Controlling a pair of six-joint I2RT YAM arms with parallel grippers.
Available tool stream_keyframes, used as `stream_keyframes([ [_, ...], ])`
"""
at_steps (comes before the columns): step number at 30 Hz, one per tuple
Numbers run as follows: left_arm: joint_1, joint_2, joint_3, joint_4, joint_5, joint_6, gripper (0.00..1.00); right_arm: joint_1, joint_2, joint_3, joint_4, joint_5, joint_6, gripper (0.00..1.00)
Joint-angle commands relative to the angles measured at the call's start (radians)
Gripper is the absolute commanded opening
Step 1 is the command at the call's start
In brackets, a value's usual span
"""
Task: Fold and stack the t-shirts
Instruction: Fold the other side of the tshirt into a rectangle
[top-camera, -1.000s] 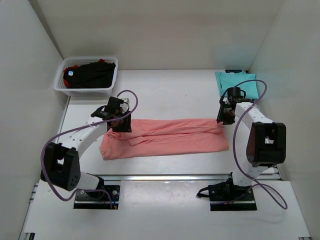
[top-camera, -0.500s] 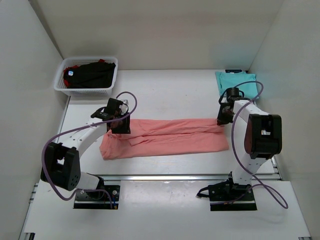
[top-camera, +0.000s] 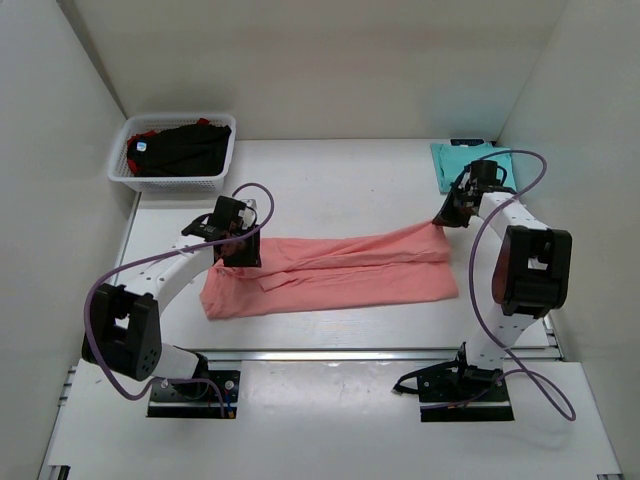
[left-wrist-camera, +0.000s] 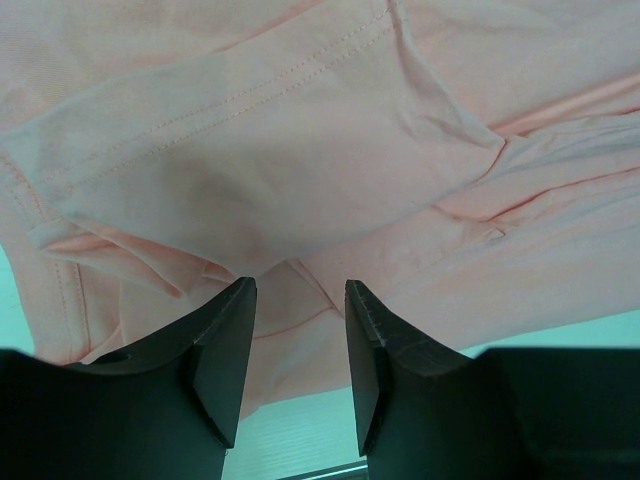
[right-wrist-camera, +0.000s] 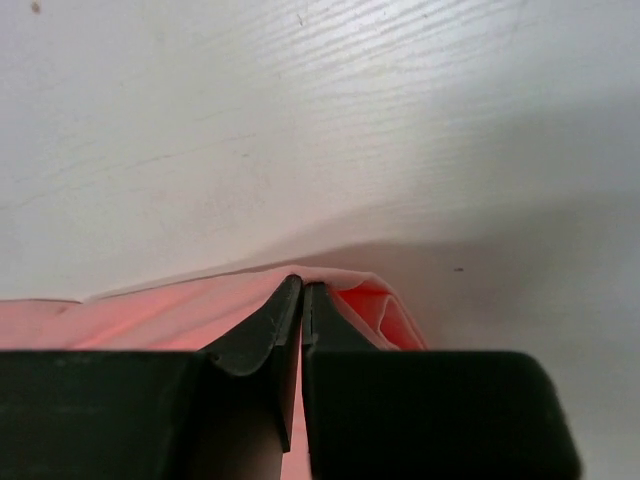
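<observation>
The left gripper (left-wrist-camera: 297, 290) hangs over the sleeve end of the pink shirt (top-camera: 340, 272), its jaws slightly apart and holding nothing. The shirt lies stretched across the white table (top-camera: 340, 185). The right gripper (right-wrist-camera: 301, 290) pinches its lifted corner. Probably a fold begins; next the left must grip too. Plain white walls (top-camera: 300, 70) stand around.

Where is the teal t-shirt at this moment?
In the top view, the teal t-shirt lies at the far right corner of the table, just beyond the right gripper that pinches the pink t-shirt.

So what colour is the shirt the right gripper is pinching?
The t-shirt is plain salmon pink, clearest from the top external view.
</observation>
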Motion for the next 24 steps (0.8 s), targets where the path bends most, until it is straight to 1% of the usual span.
stream_keyframes([
  [1, 0.001, -0.003, 0.003, 0.01, 0.008, 0.002, 0.52, 0.0, 0.029, 0.017, 0.111, -0.071, 0.041, 0.0],
  [4, 0.004, -0.006, 0.003, 0.003, 0.005, 0.005, 0.52, 0.002, 0.051, 0.028, 0.136, -0.097, 0.064, 0.0],
  [9, 0.013, -0.009, -0.005, -0.002, 0.004, 0.009, 0.52, -0.006, 0.037, 0.033, 0.039, -0.048, 0.079, 0.02],
  [11, 0.016, -0.007, 0.0, 0.004, 0.004, 0.008, 0.51, -0.009, 0.011, -0.007, 0.019, -0.015, 0.079, 0.09],
  [13, 0.016, -0.007, -0.002, 0.006, 0.004, 0.006, 0.51, -0.01, -0.027, -0.041, 0.001, 0.014, 0.076, 0.21],
  [14, 0.012, -0.004, -0.002, 0.009, 0.008, 0.003, 0.52, -0.012, -0.039, -0.058, -0.01, 0.033, 0.068, 0.25],
  [15, 0.013, 0.002, -0.008, 0.01, 0.007, 0.002, 0.52, -0.012, -0.055, -0.062, -0.014, 0.056, 0.062, 0.25],
  [17, 0.01, 0.008, 0.0, 0.012, 0.013, 0.009, 0.52, -0.01, -0.079, -0.067, -0.046, 0.093, 0.062, 0.3],
  [18, 0.006, 0.005, 0.0, 0.012, 0.008, 0.003, 0.53, -0.015, -0.093, -0.064, -0.051, 0.122, 0.056, 0.3],
  [20, 0.012, 0.013, -0.001, 0.012, 0.005, 0.008, 0.53, -0.018, -0.124, -0.067, -0.076, 0.157, 0.071, 0.38],
  [22, 0.01, 0.013, -0.005, 0.006, -0.001, 0.011, 0.54, -0.018, -0.151, -0.059, -0.112, 0.171, 0.091, 0.41],
  [24, 0.021, 0.01, -0.008, 0.001, -0.013, 0.023, 0.56, -0.023, -0.159, -0.068, -0.12, 0.17, 0.108, 0.42],
])
